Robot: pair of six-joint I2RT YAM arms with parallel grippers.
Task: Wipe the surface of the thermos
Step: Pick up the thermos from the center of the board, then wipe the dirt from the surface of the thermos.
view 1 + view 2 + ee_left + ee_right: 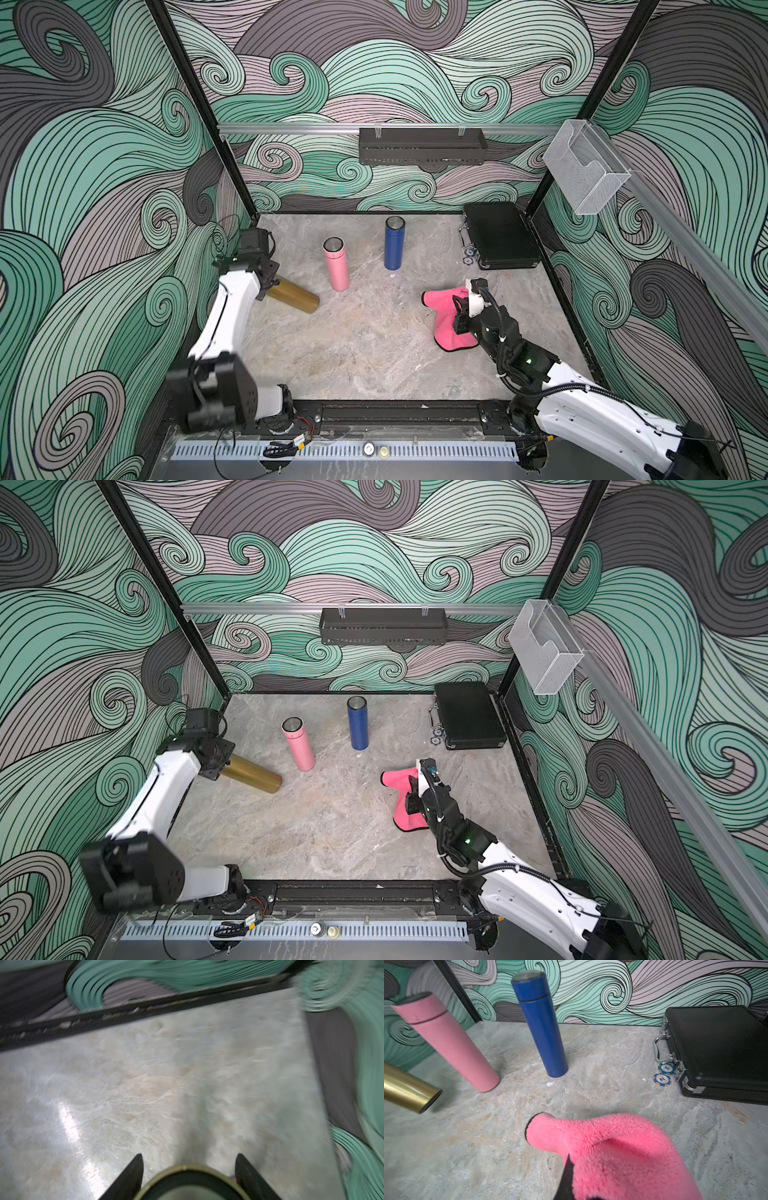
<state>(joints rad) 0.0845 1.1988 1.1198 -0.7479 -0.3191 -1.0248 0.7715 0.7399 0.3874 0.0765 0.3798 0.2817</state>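
Note:
My left gripper (272, 286) (222, 766) (189, 1156) is shut on the top end of a gold thermos (296, 296) (253, 776) (187, 1168). The thermos is held tilted, its free base pointing toward the table's middle, low over the marble top (365, 353); the base also shows in the right wrist view (406, 1086). My right gripper (460, 309) (412, 792) is shut on a fluffy pink cloth (446, 330) (405, 814) (623, 1157) at the right. The cloth drapes over the jaws, so only one black finger (566, 1176) shows.
A pink thermos (336, 266) (450, 1047) and a blue thermos (394, 245) (542, 1028) stand upright at the back. A black case (500, 235) lies at the back right with two poker chips (662, 1079) beside it. A black shelf (422, 145) and a silver-grey mesh bin (582, 166) hang on the walls.

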